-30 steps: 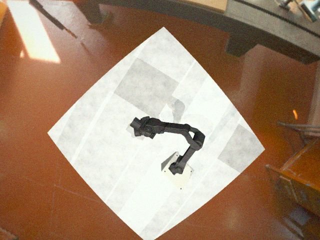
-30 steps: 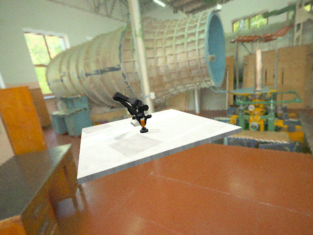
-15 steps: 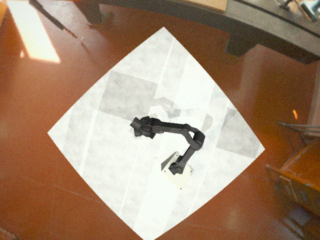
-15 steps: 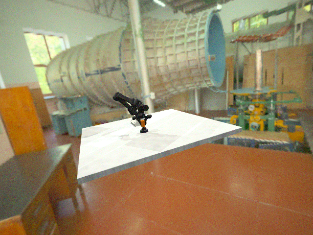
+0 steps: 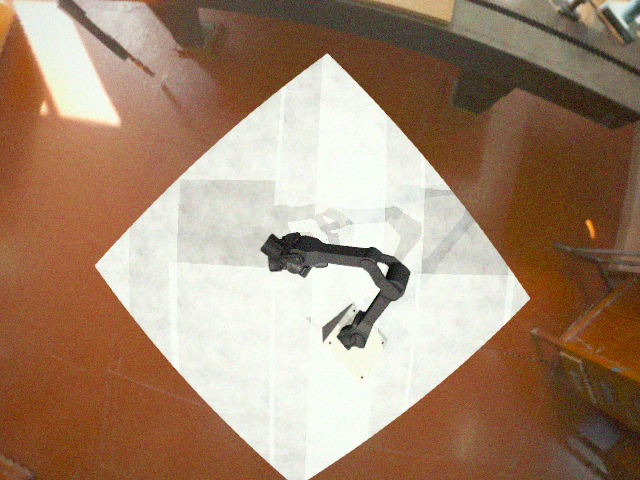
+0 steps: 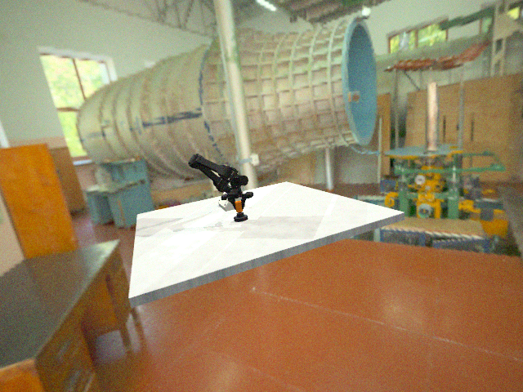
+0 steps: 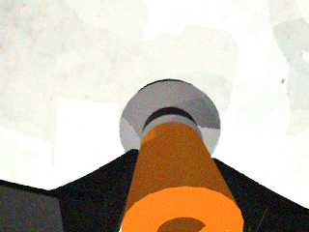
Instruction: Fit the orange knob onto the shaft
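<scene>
The black parallel-jaw gripper (image 6: pixel 239 196) (image 7: pixel 173 160) pinches the tall orange cylindrical knob (image 6: pixel 239 206) (image 7: pixel 174 157) upright over the dark round pedestal (image 6: pixel 240 218) (image 7: pixel 169 92) near the white table's middle, so grasping and bringing it over look done, while flat-side alignment, full seating and release seemingly remain.

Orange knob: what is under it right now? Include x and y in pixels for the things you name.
Below the orange knob (image 6: pixel 239 206) (image 7: pixel 175 159) is the round pedestal (image 6: pixel 240 217) (image 7: pixel 164 94), on the white table (image 6: pixel 270 248). The shaft is hidden, so whether the flats line up can't be seen.
</scene>
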{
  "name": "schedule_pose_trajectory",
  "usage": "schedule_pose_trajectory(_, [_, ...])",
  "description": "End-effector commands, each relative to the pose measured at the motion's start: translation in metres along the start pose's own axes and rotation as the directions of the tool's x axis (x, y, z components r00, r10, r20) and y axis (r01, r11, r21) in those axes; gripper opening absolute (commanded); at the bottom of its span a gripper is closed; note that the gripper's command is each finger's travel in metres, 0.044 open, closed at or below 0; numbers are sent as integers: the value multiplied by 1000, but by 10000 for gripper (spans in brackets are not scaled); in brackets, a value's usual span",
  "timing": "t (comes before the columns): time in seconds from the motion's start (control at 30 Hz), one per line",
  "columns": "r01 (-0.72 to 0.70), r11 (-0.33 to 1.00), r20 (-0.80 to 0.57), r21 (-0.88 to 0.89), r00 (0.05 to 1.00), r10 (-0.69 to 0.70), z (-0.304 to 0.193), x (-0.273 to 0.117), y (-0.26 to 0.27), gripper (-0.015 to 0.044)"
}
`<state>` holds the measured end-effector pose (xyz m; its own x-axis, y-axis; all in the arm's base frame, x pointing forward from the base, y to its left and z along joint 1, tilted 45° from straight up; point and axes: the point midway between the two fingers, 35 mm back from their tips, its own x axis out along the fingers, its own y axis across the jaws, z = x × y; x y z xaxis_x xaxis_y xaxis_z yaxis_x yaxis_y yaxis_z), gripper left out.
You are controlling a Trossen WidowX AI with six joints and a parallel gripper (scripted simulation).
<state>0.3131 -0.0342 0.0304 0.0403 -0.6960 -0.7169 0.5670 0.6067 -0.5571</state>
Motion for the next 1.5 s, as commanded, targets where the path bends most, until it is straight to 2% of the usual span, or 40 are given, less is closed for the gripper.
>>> schedule_pose_trajectory(0.0, [3, 1000, 3, -17, 1000, -3, 0, 4, -1, 0])
schedule_pose_trajectory(0.37, [3, 996, 3, -92, 1000, -3, 0, 11, -1, 0])
schedule_pose_trajectory(0.6, [1, 998, 0, -63, 1000, -1, 0, 9, -1, 0])
schedule_pose_trajectory(1.17, [1, 998, 0, -63, 1000, -1, 0, 9, -1, 440])
schedule_pose_trajectory(1.47, [0, 998, -1, -63, 1000, 0, 0, 6, 0, 440])
